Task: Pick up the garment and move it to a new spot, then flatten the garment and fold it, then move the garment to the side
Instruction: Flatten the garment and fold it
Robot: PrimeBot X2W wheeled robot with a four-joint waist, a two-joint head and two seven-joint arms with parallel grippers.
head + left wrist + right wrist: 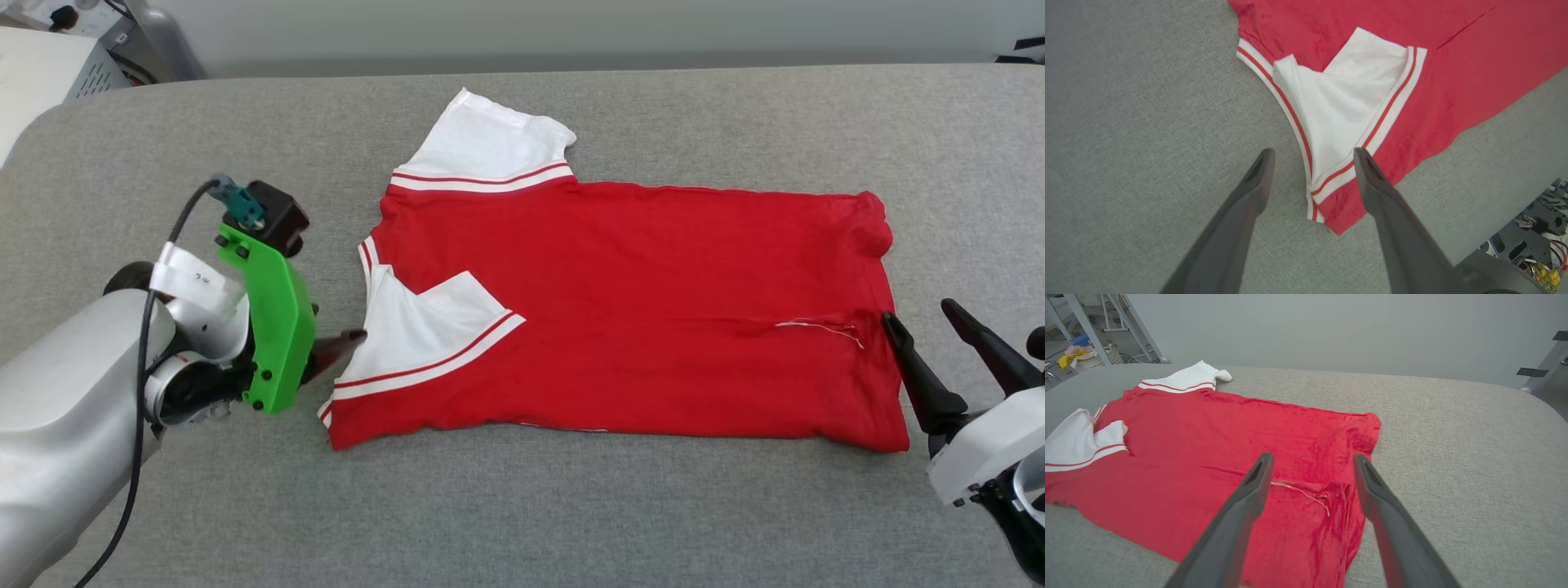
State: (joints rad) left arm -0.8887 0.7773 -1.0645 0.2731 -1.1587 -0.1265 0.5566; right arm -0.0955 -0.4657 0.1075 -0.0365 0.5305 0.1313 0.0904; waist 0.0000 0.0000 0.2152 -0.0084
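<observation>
Looks mid-fold: garment (637, 318) lies half-folded mid-table (571, 506), left gripper (1313, 152) at sleeve end, right gripper (920, 312) at hem, both wide open, empty; next I'd pinch both ends for fold 2.

The short-sleeved jersey T-shirt (637, 310) has a bright red body and two plain white sleeves. At each sleeve seam there is a white band with one thin red line through it. The same white and red stripe follows the neck edge at the left. A thin white thread (820, 328) crosses the red near the right end. The woven cloth table cover (571, 506) is light grey with fine speckles. The plastic bracket (277, 335) at the left is vivid green, with a black block (282, 216) and a teal plug (241, 204) at its far end. The fingers of the left gripper (1312, 155) and the right gripper (1312, 457) are dark grey.
</observation>
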